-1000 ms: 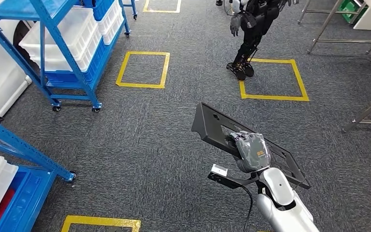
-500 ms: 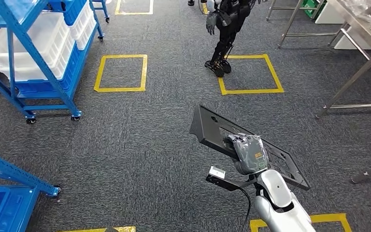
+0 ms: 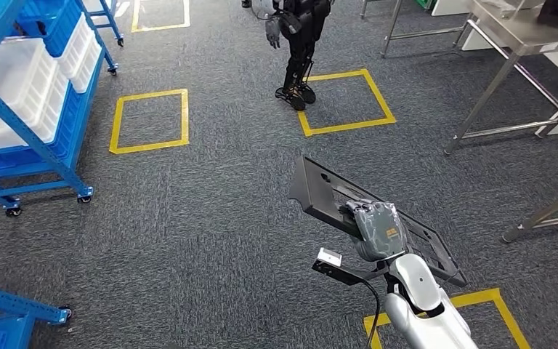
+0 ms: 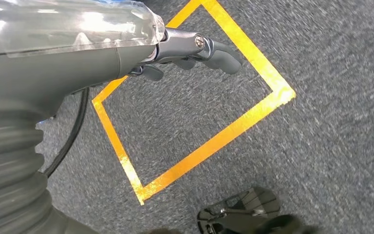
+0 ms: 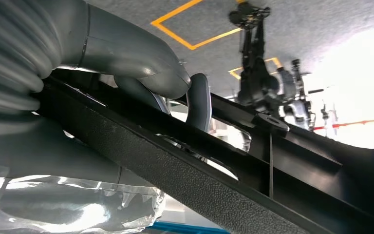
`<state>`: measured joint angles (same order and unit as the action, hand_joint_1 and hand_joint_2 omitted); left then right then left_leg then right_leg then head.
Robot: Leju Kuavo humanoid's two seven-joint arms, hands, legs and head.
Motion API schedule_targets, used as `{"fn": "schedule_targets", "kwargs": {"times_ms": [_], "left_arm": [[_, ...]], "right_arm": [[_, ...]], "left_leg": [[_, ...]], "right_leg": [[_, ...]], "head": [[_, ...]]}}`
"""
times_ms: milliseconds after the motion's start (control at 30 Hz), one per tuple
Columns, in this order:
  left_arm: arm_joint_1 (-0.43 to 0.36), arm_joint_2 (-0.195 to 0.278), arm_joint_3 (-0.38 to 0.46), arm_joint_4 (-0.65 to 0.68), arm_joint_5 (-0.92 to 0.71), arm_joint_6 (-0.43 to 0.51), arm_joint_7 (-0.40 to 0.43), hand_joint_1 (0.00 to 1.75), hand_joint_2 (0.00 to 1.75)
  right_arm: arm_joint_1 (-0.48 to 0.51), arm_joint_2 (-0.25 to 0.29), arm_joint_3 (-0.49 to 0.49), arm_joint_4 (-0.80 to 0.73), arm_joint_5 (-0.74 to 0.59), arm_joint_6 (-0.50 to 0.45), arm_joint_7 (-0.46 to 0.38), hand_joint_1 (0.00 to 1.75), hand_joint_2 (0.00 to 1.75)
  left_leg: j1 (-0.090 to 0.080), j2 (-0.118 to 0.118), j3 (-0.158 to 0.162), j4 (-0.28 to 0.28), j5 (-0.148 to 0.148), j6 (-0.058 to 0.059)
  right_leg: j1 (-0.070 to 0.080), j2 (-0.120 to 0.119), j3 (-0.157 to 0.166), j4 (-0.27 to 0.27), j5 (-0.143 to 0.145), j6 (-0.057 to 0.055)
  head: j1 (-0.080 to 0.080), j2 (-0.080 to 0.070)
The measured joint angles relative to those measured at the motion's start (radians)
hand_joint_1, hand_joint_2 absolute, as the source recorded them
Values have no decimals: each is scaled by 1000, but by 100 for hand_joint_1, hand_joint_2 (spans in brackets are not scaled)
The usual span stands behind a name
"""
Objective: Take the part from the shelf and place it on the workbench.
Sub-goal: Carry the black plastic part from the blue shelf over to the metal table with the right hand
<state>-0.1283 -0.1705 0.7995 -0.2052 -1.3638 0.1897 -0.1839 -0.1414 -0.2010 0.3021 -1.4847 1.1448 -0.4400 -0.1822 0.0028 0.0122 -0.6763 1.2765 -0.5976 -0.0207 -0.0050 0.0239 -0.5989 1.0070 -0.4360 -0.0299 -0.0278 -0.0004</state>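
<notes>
Head view: I note my right hand [image 3: 378, 229] gripping the part [image 3: 327, 193], a long black panel carried above the carpet, its long axis slanting away to my front-left; the workbench [image 3: 512, 36] stands well apart, front-right. Left wrist view: left hand [image 4: 190, 51] hangs, fingers extended, holding nothing. Right wrist view: fingers [image 5: 199, 100] hook through a panel opening, hidden from above.

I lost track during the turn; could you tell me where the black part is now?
In the head view the black part is lower right, held in the right hand above the grey carpet.
</notes>
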Motion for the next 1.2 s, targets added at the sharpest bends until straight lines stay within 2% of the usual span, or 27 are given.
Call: {"fn": "schedule_targets", "kwargs": {"times_ms": [33, 67, 100, 167, 233, 300, 333, 400, 433, 467, 500, 533, 567, 600, 667, 733, 800, 833, 900, 967, 1000, 1033, 1067, 1100, 1133, 1167, 1200], "left_arm": [[2, 0, 0, 0, 0, 0, 0, 0, 175], [2, 0, 0, 0, 0, 0, 0, 0, 175], [2, 0, 0, 0, 0, 0, 0, 0, 175], [1, 0, 0, 0, 0, -1, -2, 0, 175], [1, 1, 0, 0, -1, -2, -4, 0, 175], [0, 1, 0, 0, -1, -4, -5, 0, 175], [-1, 0, 0, 0, -1, -5, -5, 0, 175], [-3, -2, 0, 0, -2, -8, -5, 0, 175], [-2, -2, 0, 0, -3, -9, -6, 0, 175], [-1, -2, 0, 0, -3, -10, -6, 0, 175], [1, -2, 0, 0, -2, -11, -6, 0, 175], [2, -2, 0, 0, -2, -11, -5, 0, 175], [2, -2, 0, 0, -2, -12, -5, 0, 175], [1, -2, 0, 0, -2, -13, -5, 0, 175], [1, -3, 0, 0, 1, -13, -6, 0, 175], [1, -2, 0, 0, 7, -14, -7, 0, 175], [0, -2, 0, 0, 15, -14, -9, 0, 175], [-1, -2, 0, 0, 18, -15, -11, 0, 175], [0, 0, 1, 0, 26, -15, -15, 0, 175], [5, 1, 4, 0, 35, -16, -16, 0, 175], [9, 2, 6, 0, 37, -16, -16, 0, 175], [12, 2, 8, 0, 39, -16, -16, 0, 175], [14, 3, 9, 0, 40, -15, -16, 0, 175], [15, 3, 10, 0, 41, -15, -17, 0, 175], [15, 3, 11, 0, 41, -14, -17, 0, 175], [15, 4, 12, 0, 41, -13, -18, 0, 175], [16, 5, 13, 0, 41, -12, -19, 0, 175]], "right_arm": [[1, 0, 0, 1, 0, 0, 0, 175, 175], [1, 0, 0, 1, 0, 0, 0, 175, 175], [1, 0, 0, 2, -1, 0, 0, 175, 175], [-1, 2, 0, 3, -6, 0, -2, 175, 175], [-2, 5, 0, 3, -16, 0, -6, 175, 175], [-1, 6, 0, 4, -27, 0, -10, 175, 175], [1, 6, -1, 5, -33, 1, -14, 175, 175], [0, 6, -2, 5, -50, 3, -22, 175, 175], [0, 6, -3, 6, -60, 6, -27, 175, 175], [0, 6, -3, 7, -67, 9, -31, 175, 175], [1, 6, -3, 10, -75, 12, -34, 175, 175], [2, 6, -3, 13, -83, 16, -38, 175, 175], [2, 6, -3, 17, -91, 21, -41, 175, 175], [0, 7, -3, 20, -100, 25, -44, 175, 175], [-15, 8, -3, 28, -116, 33, -50, 175, 175], [-38, 14, -3, 40, -129, 41, -54, 175, 175], [-56, 22, -3, 54, -136, 49, -55, 175, 175], [-63, 28, -3, 62, -139, 52, -55, 175, 175], [-79, 42, -3, 78, -143, 63, -56, 175, 175], [-98, 61, -3, 96, -145, 74, -57, 175, 175], [-105, 69, -3, 105, -146, 79, -57, 175, 175], [-110, 77, -2, 114, -147, 82, -57, 175, 175], [-115, 84, -2, 123, -148, 85, -57, 175, 175], [-120, 90, -2, 131, -150, 87, -57, 175, 175], [-125, 95, -2, 138, -152, 89, -57, 175, 175], [-131, 101, -2, 145, -153, 90, -57, 175, 175], [-135, 105, -2, 150, -155, 90, -57, 175, 175]], "left_leg": [[0, -2, -12, 20, 5, 0], [0, -3, -6, -1, 28, 1], [1, -8, 18, -56, 65, 3], [3, -40, 77, -191, 124, 10], [4, -64, 105, -255, 138, 16], [4, -53, 109, -263, 139, 27], [4, -44, 111, -269, 143, 33], [6, -24, 116, -281, 150, 45], [4, -14, 117, -282, 150, 48], [2, -4, 116, -282, 149, 50], [1, 7, 116, -282, 149, 50], [1, 18, 116, -281, 147, 50], [1, 29, 116, -281, 146, 49], [0, 39, 118, -280, 144, 47], [-3, 58, 121, -278, 138, 40], [-9, 77, 124, -276, 132, 30], [-10, 95, 128, -276, 128, 19], [-8, 91, 127, -267, 123, 12], [-4, 50, 102, -203, 87, 3], [-1, 6, 42, -75, 23, -2], [0, -1, 11, -16, 1, -4], [0, -3, -9, 18, -4, -5], [0, -4, -14, 16, 11, -4], [1, -7, 0, -26, 45, -2], [1, -18, 27, -92, 87, 1], [2, -40, 56, -162, 118, 5], [4, -59, 79, -217, 138, 8]], "right_leg": [[0, 11, 0, 1, 0, 0], [0, 23, 1, 2, 0, 0], [0, 34, 1, 4, -1, 1], [0, 55, -1, 10, -3, 6], [-1, 73, -8, 15, -3, 17], [-4, 88, -13, 14, 0, 30], [-4, 81, -16, 18, -3, 36], [-3, 38, -42, 74, -40, 45], [-3, 12, -69, 131, -70, 48], [-5, -4, -101, 197, -100, 52], [-7, -11, -128, 252, -119, 55], [-9, -16, -142, 279, -121, 58], [-11, -20, -136, 267, -104, 59], [-12, -28, -111, 219, -74, 60], [-6, -69, -41, 83, -20, 53], [3, -91, -9, 14, -5, 40], [6, -71, -12, 10, -5, 26], [5, -61, -10, 8, -3, 21], [-1, -41, -5, 2, 0, 8], [-1, -19, -4, 1, 1, -1], [0, -5, -4, 2, 2, -4], [1, 9, -4, 3, 2, -4], [1, 23, -4, 5, 1, -4], [1, 37, -4, 7, 1, -3], [1, 50, -5, 10, 0, -2], [2, 63, -6, 13, -2, 1], [2, 74, -9, 17, -2, 5]], "head": [[0, 0], [0, 0], [0, 0], [0, 0], [0, 0], [0, 0], [0, 0], [0, 0], [0, 0], [0, 0], [0, 0], [0, 0], [0, 0], [0, 0], [0, 0], [0, 0], [0, 0], [0, 0], [0, 0], [0, 0], [0, 0], [0, 0], [0, 0], [0, 0], [0, 0], [0, 0], [0, 0]]}}
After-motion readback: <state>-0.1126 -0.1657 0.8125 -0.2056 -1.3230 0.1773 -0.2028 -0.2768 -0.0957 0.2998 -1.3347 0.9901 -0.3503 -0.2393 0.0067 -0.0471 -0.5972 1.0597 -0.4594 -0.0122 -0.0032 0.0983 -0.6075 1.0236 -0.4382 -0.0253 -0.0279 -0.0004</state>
